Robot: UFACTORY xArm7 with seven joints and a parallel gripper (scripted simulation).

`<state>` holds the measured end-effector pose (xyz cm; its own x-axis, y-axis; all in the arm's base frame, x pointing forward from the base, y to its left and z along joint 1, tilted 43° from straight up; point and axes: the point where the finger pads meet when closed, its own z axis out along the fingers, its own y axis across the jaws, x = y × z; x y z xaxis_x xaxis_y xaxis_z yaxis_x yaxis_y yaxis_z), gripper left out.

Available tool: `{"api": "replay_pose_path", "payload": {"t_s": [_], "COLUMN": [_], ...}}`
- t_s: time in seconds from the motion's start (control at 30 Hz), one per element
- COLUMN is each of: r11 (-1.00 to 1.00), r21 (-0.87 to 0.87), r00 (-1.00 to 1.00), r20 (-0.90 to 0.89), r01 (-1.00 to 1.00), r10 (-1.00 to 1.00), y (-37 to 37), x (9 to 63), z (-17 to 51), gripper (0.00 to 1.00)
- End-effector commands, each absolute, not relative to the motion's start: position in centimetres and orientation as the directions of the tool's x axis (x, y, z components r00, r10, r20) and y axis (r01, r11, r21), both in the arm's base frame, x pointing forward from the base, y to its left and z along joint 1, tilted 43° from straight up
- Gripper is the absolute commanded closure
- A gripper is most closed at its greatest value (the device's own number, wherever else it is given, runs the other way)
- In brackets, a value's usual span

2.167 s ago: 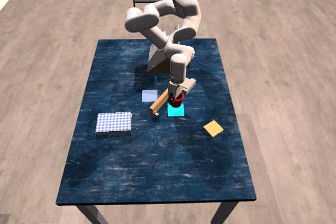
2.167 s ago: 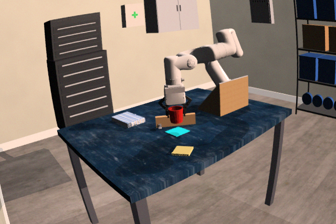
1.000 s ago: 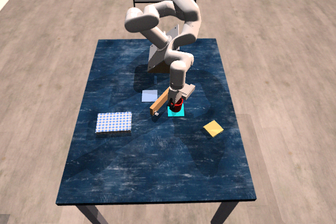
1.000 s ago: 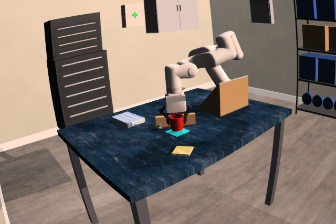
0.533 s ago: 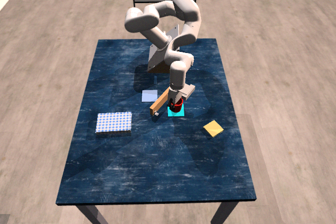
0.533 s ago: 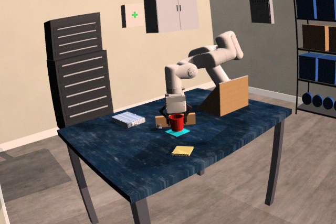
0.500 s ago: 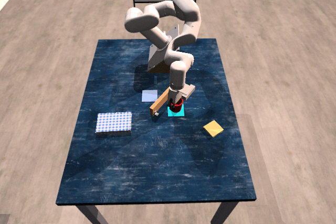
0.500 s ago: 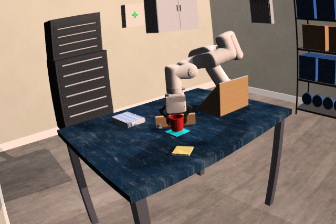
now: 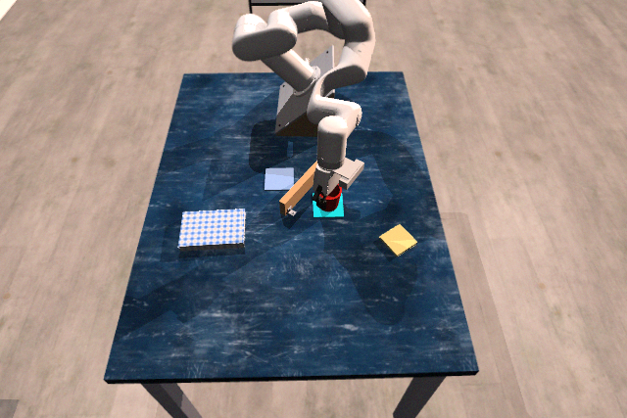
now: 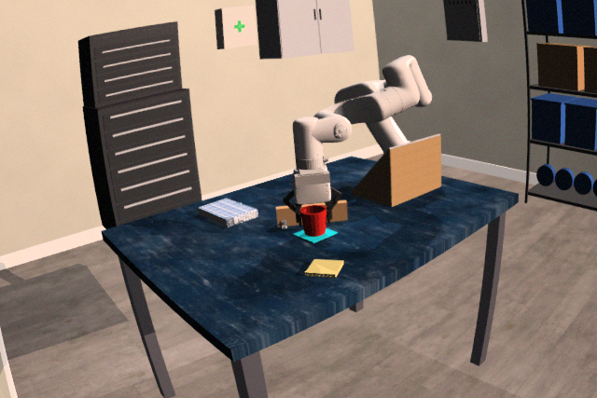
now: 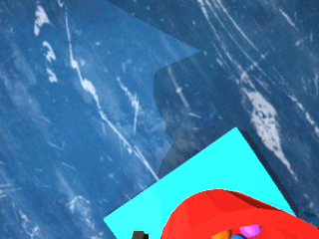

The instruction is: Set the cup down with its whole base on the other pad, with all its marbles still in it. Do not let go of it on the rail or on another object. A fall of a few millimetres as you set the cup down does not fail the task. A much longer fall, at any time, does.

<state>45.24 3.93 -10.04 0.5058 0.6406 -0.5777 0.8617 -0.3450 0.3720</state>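
A red cup [image 9: 332, 202] [image 10: 313, 221] [image 11: 234, 216] with coloured marbles [image 11: 249, 230] in it stands upright over the cyan pad [image 9: 319, 211] [image 10: 308, 238] [image 11: 209, 169]. Its base is at the pad's surface, and I cannot tell whether it touches. My gripper [image 9: 324, 196] [image 10: 312, 211] points straight down with a finger on each side of the cup and is shut on it. The other pad [image 9: 278, 178], pale blue, lies flat to the left, beyond the wooden rail [image 9: 299, 189] [image 10: 340, 211].
The rail lies slantwise between the two pads, close behind the cup. A small grey cube [image 9: 292, 211] [image 10: 284, 226] sits at the rail's near end. A checked block [image 9: 213, 227] [image 10: 228, 212] lies at left, a yellow block [image 9: 398, 239] [image 10: 325, 267] at right, and a wooden wedge [image 10: 409, 170] at the arm's base.
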Motion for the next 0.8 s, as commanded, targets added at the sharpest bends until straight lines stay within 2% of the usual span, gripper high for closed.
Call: {"api": "replay_pose_path", "payload": {"t_s": [0.0,0.2,0.23,0.77], "r11": [-0.342,-0.342,-0.342,-0.342], "r21": [0.375,0.375,0.375,0.375], "r00": [0.505,0.505,0.505,0.505], "r20": [-0.576,-0.576,-0.576,-0.576], "r01": [0.862,0.862,0.862,0.862], "r10": [0.643,0.643,0.643,0.643], "y": [4.06,4.06,4.06,4.06], "x": [45.37,45.38,45.38,45.38], "z": [-9.96,-9.96,-9.96,-9.96], "gripper": [0.15,0.15,0.00,0.00]}}
